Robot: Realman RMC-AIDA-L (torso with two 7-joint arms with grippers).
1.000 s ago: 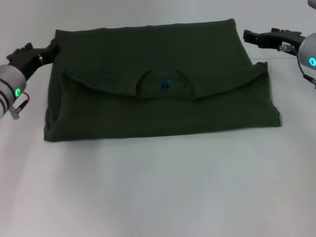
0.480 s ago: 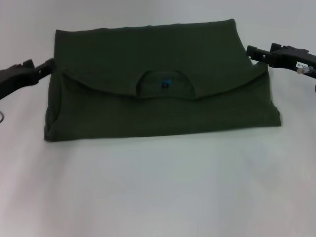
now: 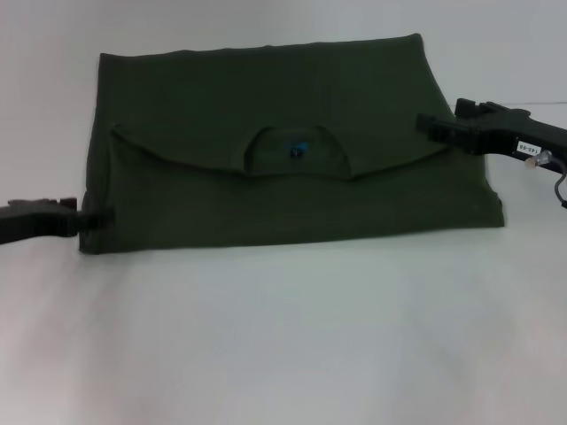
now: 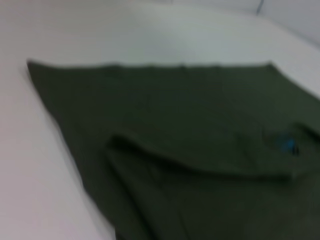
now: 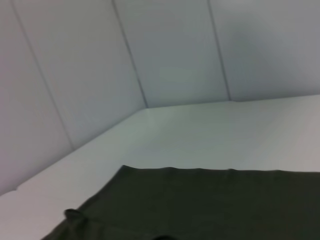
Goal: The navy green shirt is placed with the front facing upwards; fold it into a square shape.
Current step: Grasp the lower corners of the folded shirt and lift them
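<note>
Lying flat, soft rectangular navy green shirt (image 3: 283,168).

Both grippers, left gripper (image 3: 93,218) and right gripper (image 3: 430,126), are black; the right carries a white label.

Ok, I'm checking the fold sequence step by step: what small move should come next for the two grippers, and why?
Probably close the left gripper on the near left corner of the navy green shirt. The shirt lies as a wide rectangle, collar flap folded over, so a side fold seems needed for a square. The left gripper sits at that corner, the right gripper at the right edge, farther back.
</note>
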